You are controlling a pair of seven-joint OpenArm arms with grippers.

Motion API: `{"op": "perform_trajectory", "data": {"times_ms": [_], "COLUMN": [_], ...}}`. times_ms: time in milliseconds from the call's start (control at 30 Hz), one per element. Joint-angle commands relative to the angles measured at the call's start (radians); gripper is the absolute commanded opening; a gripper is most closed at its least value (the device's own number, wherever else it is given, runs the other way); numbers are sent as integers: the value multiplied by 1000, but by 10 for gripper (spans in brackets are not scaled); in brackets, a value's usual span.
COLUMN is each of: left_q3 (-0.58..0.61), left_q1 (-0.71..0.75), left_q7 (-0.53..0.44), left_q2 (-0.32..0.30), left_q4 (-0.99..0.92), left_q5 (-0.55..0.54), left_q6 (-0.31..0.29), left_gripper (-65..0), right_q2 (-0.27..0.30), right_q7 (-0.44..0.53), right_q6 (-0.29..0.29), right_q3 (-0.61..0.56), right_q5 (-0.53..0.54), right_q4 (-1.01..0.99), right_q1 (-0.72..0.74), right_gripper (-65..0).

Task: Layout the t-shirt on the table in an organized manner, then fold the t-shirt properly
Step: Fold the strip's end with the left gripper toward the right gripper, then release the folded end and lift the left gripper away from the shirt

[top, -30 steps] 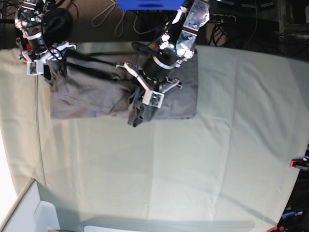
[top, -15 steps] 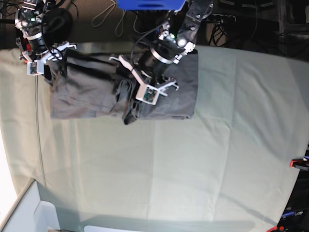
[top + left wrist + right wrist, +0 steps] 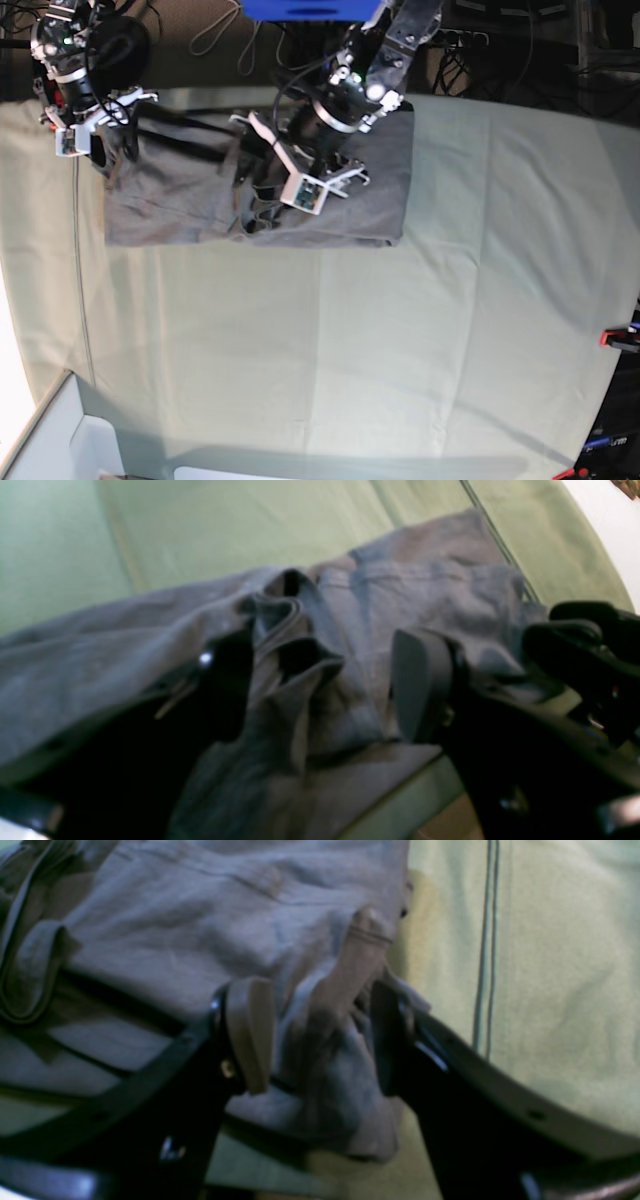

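T-shirt [image 3: 200,190]: grey, rumpled, lay on the desk [image 3: 400,340] near its far edge. Left gripper [image 3: 325,680]: over the shirt's bunched middle, jaws spread, a fold standing between them. Right gripper [image 3: 320,1040]: at the shirt's corner, jaws open around a bunched edge of it.

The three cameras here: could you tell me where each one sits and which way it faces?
Base: overhead, looking down on the table, the t-shirt and both arms.
Left wrist: on the left arm, looking along the open left hand over bunched shirt.
Right wrist: on the right arm, looking along the right hand, shirt fabric between its fingers.
All three views share the t-shirt.
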Motion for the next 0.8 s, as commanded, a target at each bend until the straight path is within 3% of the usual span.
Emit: {"op": "perform_trajectory", "data": {"times_ms": [0,133,333,467,600,767], "left_q3": [3,-41,-203,-196,-110,25], "left_q1": [2,36,33,32,30,8], "left_q7": [-28,-28,-22,-22,-20,-20], "left_q2": [14,8,8,-15,-37,-52], "left_q4": [40,132,111,46,2,-70], "left_q5": [-7,-7,-7,-4,2,-4], "left_q6": [-5,-4,84,85,85,84], "left_gripper": [-218,-220,-226,-364,-507,-557], "right_q2": [7,7,7,7,7,7], "right_q7": [25,25,25,25,25,28], "right_q6": [11,11,11,11,11,11], "right_q3": [3,3,3,3,3,9], "right_q5": [16,16,16,16,16,16], "right_q4": [16,16,16,16,16,16], "right_q1": [-3,-3,-2,-2,-2,0], "right_gripper": [-335,-335,-335,-335,-335,-335]}}
